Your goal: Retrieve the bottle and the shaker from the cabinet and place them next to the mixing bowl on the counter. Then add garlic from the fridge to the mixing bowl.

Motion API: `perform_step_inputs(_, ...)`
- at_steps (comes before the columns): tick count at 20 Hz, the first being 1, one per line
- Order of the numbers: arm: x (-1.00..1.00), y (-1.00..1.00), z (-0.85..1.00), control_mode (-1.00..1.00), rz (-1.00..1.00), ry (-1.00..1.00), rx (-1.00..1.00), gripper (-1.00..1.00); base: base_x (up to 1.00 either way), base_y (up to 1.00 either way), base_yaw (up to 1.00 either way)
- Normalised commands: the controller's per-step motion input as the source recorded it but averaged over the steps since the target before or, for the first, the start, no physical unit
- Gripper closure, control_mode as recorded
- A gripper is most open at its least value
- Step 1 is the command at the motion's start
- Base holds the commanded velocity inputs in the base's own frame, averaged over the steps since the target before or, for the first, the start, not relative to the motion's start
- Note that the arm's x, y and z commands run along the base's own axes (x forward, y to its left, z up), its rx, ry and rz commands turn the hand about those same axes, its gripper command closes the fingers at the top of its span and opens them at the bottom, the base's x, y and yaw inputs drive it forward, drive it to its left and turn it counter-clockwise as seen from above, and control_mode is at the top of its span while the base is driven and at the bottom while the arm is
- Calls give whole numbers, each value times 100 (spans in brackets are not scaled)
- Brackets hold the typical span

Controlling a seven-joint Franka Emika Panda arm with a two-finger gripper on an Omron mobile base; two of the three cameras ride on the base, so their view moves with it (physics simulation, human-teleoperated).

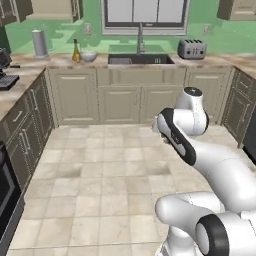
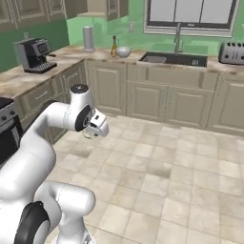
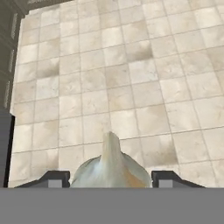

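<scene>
A white garlic bulb (image 3: 109, 164) with a pointed tip sits between the two dark finger tips of my gripper (image 3: 111, 178), which is shut on it above the tiled floor. In the right base view the gripper (image 2: 90, 134) hangs low at the end of the folded arm, mid-kitchen. The bottle (image 1: 76, 51) (image 2: 114, 46) stands on the far counter (image 1: 60, 61), close beside the mixing bowl (image 1: 89, 56) (image 2: 124, 51). The shaker is too small to make out. The wall cabinet (image 2: 100, 7) hangs above that corner. The fridge is out of view.
A tall grey cylinder (image 1: 39, 43) stands left of the bottle. A sink (image 1: 140, 59) with faucet and a toaster (image 1: 192, 49) lie further right. A coffee machine (image 2: 33, 55) sits on the left counter. Base cabinets line the tiled floor (image 1: 110, 165).
</scene>
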Motion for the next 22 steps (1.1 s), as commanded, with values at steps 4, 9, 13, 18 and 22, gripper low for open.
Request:
perform_step_inputs(4,0,0,0,100,0,0,0,100,100,0,28)
perform_step_inputs(9,0,0,0,100,0,0,0,100,100,0,19)
perform_step_inputs(13,0,0,0,100,0,0,0,100,100,0,2)
perform_step_inputs(18,0,0,0,100,0,0,0,100,100,3,0)
perform_step_inputs(22,0,0,0,100,0,0,0,100,100,35,0)
